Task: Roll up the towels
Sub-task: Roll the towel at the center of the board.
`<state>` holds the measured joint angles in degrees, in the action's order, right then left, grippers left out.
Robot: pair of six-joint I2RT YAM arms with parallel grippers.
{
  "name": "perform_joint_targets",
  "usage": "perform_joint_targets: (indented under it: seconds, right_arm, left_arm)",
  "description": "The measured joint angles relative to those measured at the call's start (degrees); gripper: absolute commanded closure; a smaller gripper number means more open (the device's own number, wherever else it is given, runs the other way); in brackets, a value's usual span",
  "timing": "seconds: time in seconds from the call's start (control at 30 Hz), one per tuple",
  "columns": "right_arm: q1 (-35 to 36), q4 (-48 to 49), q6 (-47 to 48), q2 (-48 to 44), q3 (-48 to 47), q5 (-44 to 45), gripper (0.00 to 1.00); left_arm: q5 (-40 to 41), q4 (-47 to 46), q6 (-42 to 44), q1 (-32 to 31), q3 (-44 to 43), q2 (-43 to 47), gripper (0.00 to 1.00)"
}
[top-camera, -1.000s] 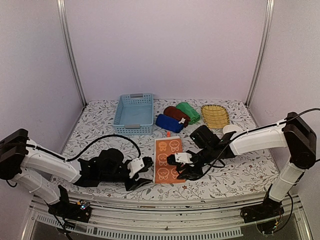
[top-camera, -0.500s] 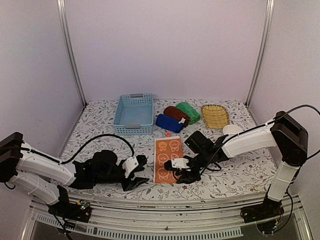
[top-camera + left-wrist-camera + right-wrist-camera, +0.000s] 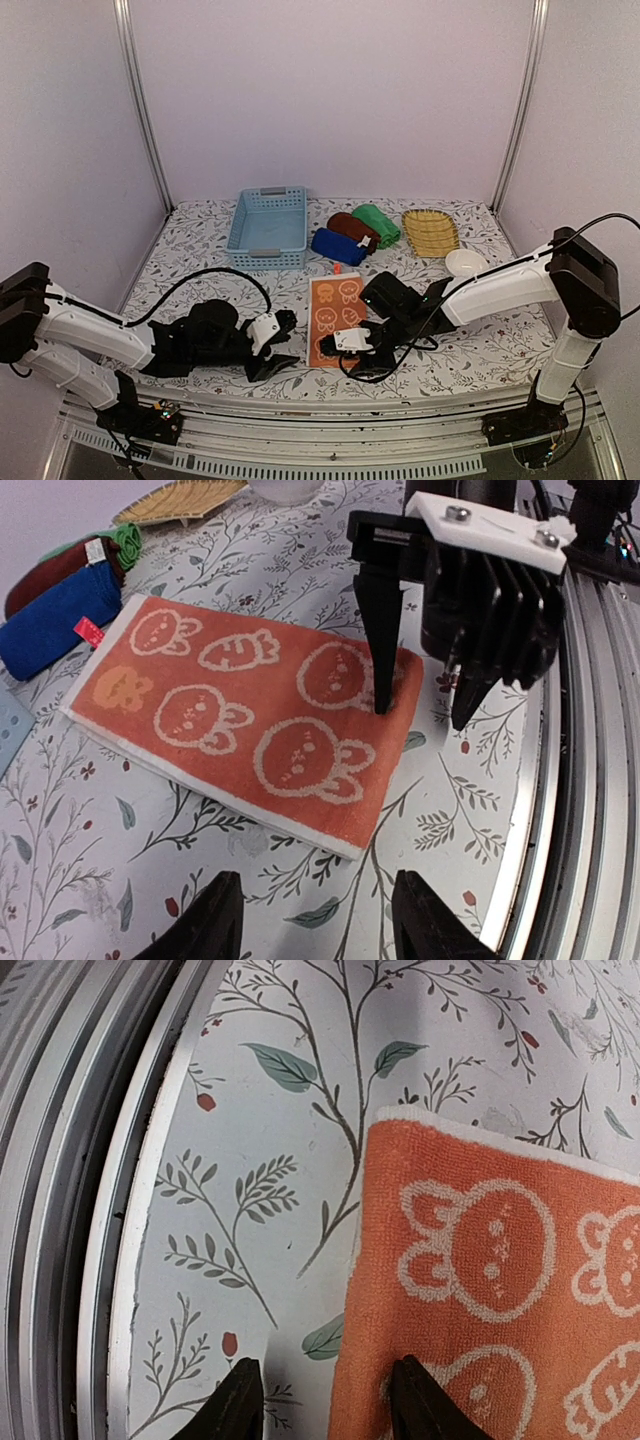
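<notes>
One orange towel (image 3: 240,730) lies flat near the front edge of the table (image 3: 190,270). The right gripper (image 3: 420,712) straddles its near corner, fingers apart; closing could pinch only the top fold, skewing the roll. The left gripper (image 3: 318,920) hovers beside it, fingers apart, empty.

We see white shells on left arm (image 3: 95,335) and right arm (image 3: 500,287), black joints, looped black cables (image 3: 215,275). The right gripper (image 3: 420,717) has black tapered fingers (image 3: 380,630) and a white plate (image 3: 490,525) with two screws.

No text, brand or number can be read. The small red tag (image 3: 83,630) on the orange towel shows no legible print.
</notes>
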<state>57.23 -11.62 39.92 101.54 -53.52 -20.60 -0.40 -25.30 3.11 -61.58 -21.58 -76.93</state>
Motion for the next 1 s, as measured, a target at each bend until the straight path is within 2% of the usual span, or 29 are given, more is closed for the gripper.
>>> perform_joint_targets:
  seconds: [0.37, 0.57, 0.6, 0.7, 0.87, 1.0]
  right_arm:
    - [0.55, 0.55, -1.01, 1.55, -0.22, 3.85, 0.58]
    - [-0.11, 0.5, -1.86, 2.82, -1.38, 2.38, 0.82]
    - [-0.55, 0.11, -2.23, 3.23, -2.05, 1.62, 0.86]
    - [-2.29, -1.49, -2.45, 4.0, -3.34, -1.49, 0.89]
    - [-7.39, -9.18, -2.14, 5.6, -6.36, -10.51, 0.9]
    - [-10.4, -15.13, -1.14, 8.48, -9.7, -17.53, 0.91]
  left_arm:
    - [-0.04, 0.55, -0.39, 0.0, -0.37, -0.09, 0.47]
    - [-0.57, 0.5, -0.59, -0.02, -0.37, -0.15, 0.48]
    - [-0.72, 0.33, -0.46, -0.17, -0.37, -0.37, 0.48]
    - [-0.83, 0.24, 0.33, -0.92, -0.57, -1.64, 0.47]
    - [-0.57, -0.17, 3.32, -3.28, -2.97, -5.95, 0.46]
    - [-0.48, -0.83, 6.71, -4.57, -8.63, -12.24, 0.46]
